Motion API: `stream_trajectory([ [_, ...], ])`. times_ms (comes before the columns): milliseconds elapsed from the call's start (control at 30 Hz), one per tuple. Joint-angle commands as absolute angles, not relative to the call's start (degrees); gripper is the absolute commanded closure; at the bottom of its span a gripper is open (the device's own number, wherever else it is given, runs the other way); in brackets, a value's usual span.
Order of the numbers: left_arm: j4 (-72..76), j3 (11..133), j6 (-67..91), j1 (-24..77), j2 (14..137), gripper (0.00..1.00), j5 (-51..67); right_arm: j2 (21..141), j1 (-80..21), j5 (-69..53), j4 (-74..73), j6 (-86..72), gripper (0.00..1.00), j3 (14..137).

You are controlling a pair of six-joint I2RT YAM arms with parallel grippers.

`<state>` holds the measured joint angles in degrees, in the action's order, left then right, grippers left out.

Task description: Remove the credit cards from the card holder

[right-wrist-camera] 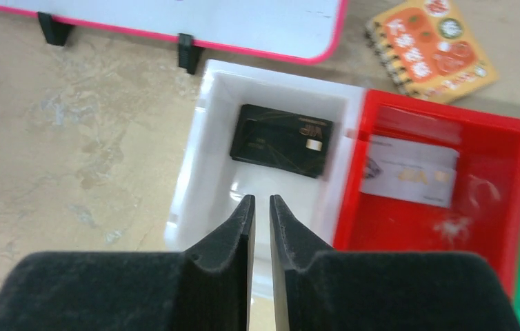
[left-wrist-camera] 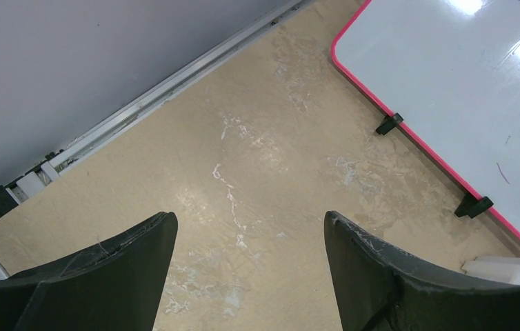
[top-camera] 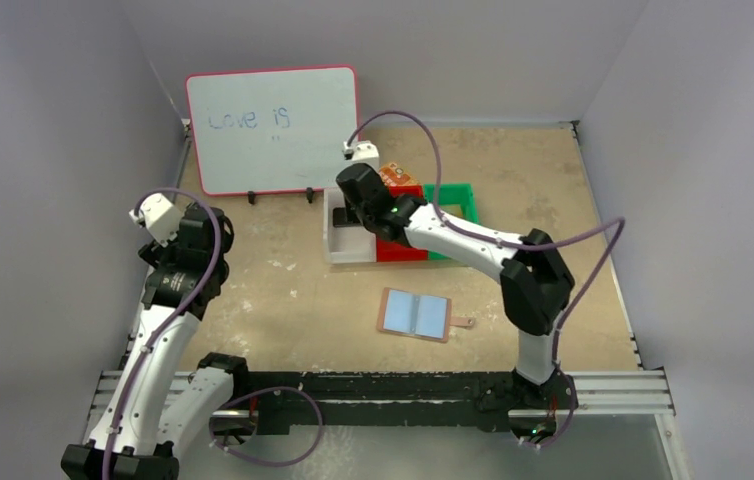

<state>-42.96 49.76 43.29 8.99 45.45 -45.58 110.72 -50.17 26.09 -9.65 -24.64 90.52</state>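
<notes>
The card holder lies open and flat on the table in front of the bins, pale blue inside, with its tan snap tab to the right. A black card lies in the white bin. A white card lies in the red bin. My right gripper hovers over the white bin's near part with its jaws almost together and nothing between them; it also shows in the top view. My left gripper is open and empty over bare table at the far left.
A whiteboard with a pink frame stands at the back left on black feet. An orange patterned notebook lies behind the red bin. A green bin sits right of the red one. Grey walls enclose the table.
</notes>
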Motion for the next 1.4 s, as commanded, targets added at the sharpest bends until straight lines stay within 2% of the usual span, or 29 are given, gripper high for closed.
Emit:
stream_trajectory([
  [0,-42.18,49.68,42.29,8.53,45.71,0.22,-45.86,104.1,-48.33,33.24,-9.31,-29.29,0.84,82.23],
  [233,-42.19,49.73,42.37,8.53,46.19,0.22,-46.18,101.56,-44.3,27.98,-6.88,-30.82,0.85,73.77],
  [700,-42.61,50.78,41.44,8.53,47.54,0.16,-43.6,111.67,-40.27,19.91,-3.73,-29.55,0.85,74.84],
  [1367,-42.28,50.67,41.04,8.53,47.89,0.15,-43.46,119.39,-38.41,22.47,-1.29,-27.76,0.85,78.79],
])
